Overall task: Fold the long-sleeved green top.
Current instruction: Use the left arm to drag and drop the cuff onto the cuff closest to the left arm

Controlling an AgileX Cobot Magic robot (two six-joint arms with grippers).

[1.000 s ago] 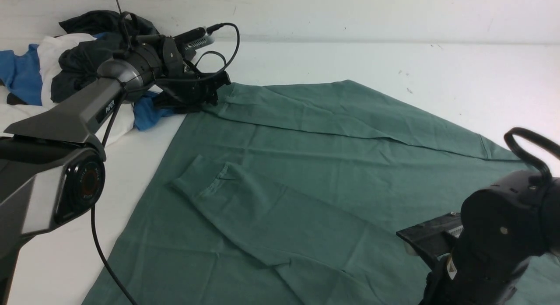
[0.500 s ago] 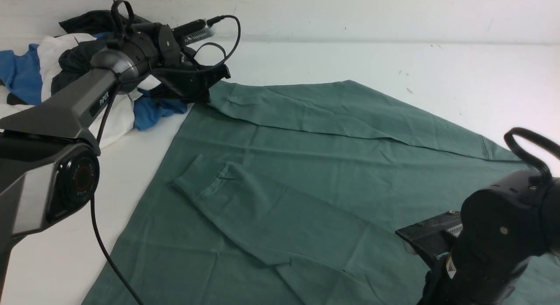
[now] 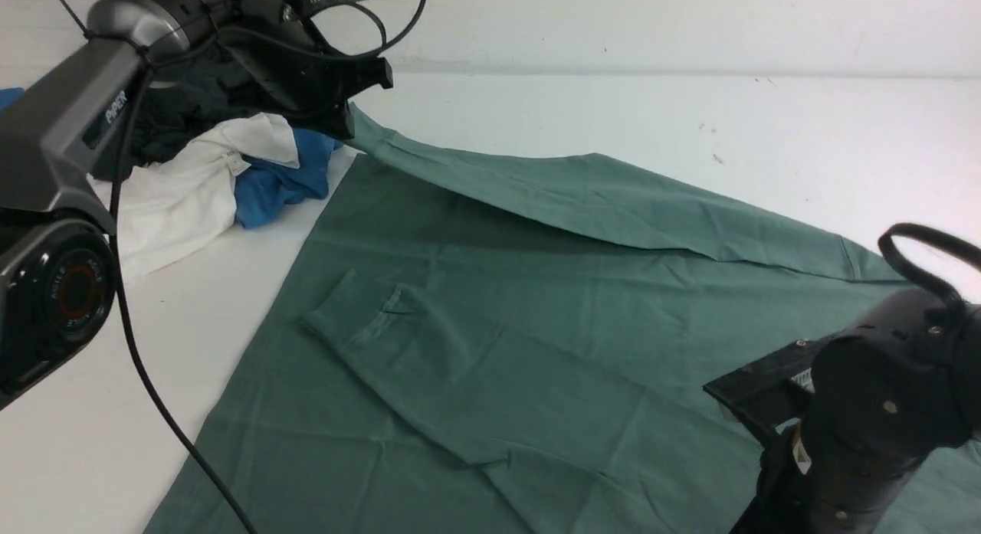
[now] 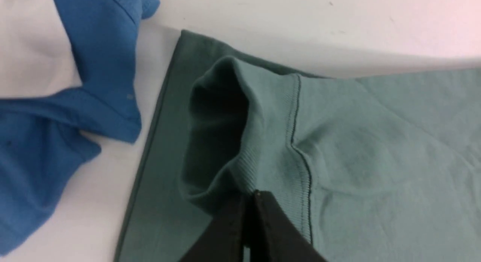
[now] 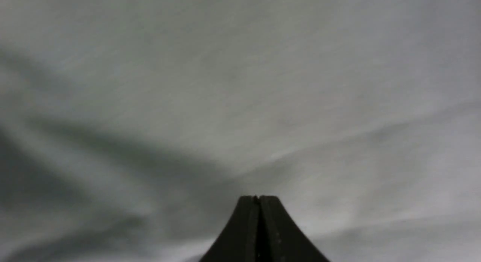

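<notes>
The green long-sleeved top (image 3: 536,304) lies spread over the white table, filling the middle and right of the front view. One sleeve is folded across the body, its cuff (image 3: 352,319) toward the left. My left gripper (image 3: 349,128) is at the far left, shut on the ribbed cuff (image 4: 270,115) of the far sleeve and holding it above the table; the left gripper (image 4: 252,196) pinches the cuff's edge. The sleeve slopes from there down to the right. My right arm (image 3: 874,419) is low at the near right, its right gripper (image 5: 257,197) shut over blurred cloth with nothing seen between the jaws.
A pile of other garments lies at the far left: a blue one (image 3: 276,181), a white one (image 3: 184,193) and a dark one (image 3: 184,105). The blue garment (image 4: 56,123) is next to the held cuff. The left arm's cable (image 3: 153,396) hangs over the table's left side.
My left gripper closed on the far sleeve's cuff and rose, lifting that sleeve end off the table. The right arm barely shifted.
</notes>
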